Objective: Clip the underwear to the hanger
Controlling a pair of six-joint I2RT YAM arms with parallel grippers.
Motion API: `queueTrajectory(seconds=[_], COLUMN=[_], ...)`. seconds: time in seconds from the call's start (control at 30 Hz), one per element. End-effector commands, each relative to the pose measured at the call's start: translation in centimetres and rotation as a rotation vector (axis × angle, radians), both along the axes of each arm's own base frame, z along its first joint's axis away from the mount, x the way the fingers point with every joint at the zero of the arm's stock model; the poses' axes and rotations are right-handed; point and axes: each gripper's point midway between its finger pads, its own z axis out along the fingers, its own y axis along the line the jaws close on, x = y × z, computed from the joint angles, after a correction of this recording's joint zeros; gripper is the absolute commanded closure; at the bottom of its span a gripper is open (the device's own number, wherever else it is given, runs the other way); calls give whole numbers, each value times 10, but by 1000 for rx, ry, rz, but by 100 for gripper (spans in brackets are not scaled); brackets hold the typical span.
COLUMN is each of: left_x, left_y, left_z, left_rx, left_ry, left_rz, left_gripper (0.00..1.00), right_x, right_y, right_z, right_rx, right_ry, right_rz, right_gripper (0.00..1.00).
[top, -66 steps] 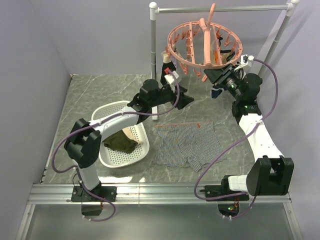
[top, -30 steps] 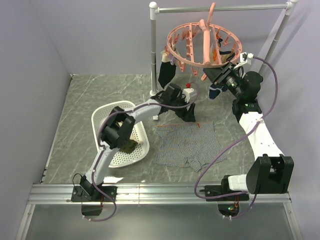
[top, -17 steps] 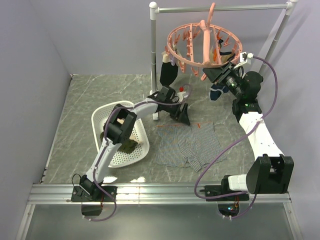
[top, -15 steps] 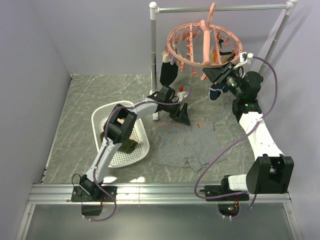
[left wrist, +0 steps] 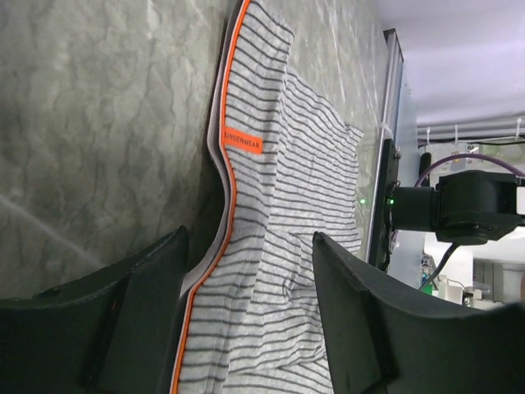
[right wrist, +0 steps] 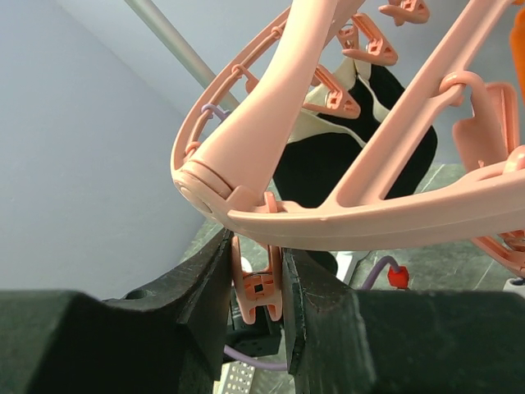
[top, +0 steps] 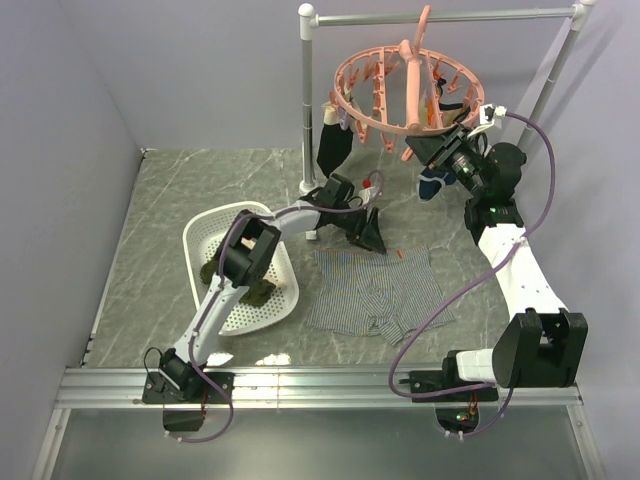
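Note:
The striped underwear (top: 372, 288) lies flat on the table right of the basket; in the left wrist view (left wrist: 271, 246) its orange-edged waistband runs between my fingers. My left gripper (top: 374, 238) is open, low at the waistband's middle, jaws on either side of the band. The pink hanger (top: 405, 88) hangs by its hook from the rail. My right gripper (top: 420, 150) is shut on a clip peg (right wrist: 256, 289) under the ring's near right rim (right wrist: 369, 209).
A white basket (top: 205, 235) with an olive garment (top: 258, 292) stands at the left. A dark garment (top: 333, 148) hangs from the hanger's left side, another (top: 438, 183) at its right. The grey rail stand's post (top: 306, 100) rises behind my left gripper.
My left arm has come down onto the underwear's waistband with open jaws. The right gripper has stayed on the peg.

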Motion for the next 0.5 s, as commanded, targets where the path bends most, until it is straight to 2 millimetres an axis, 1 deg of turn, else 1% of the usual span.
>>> queueTrajectory(seconds=[0.0,0.1,0.2,0.23,0.3,0.4,0.43,0.47], left_x=[-3,-4,-6,-8,-10,-17,-14,-18], left_y=[-17,-24,-30,-31,-35,-39,-41,-44], left_z=[2,3,1,-3,-1,-5,-4,-3], left_rx=[-41,-66,-77,-75,-83,-79,-97,-102], left_ry=[-15,-7,6,13,20,35,15,18], left_rz=[-13,-19,-26,-30,-37,-48,-46,-52], left_gripper=[32,34,37,37,39,42,42,43], right_x=[-2,-2,-2,-2,-1,-1,0,0], right_y=[-3,-3,-4,-4,-4,-4,-4,-4], right_z=[25,23,24,23,22,22,21,21], right_rx=[-13,-14,-16,-19,-21,-21,-20,-20], right_ry=[-103,-99,-102,-99,-97,-97,-97,-97], right_rz=[-5,-5,-10,-10,-9,-11,-10,-10], right_gripper=[100,100,100,100,100,100,100,100])
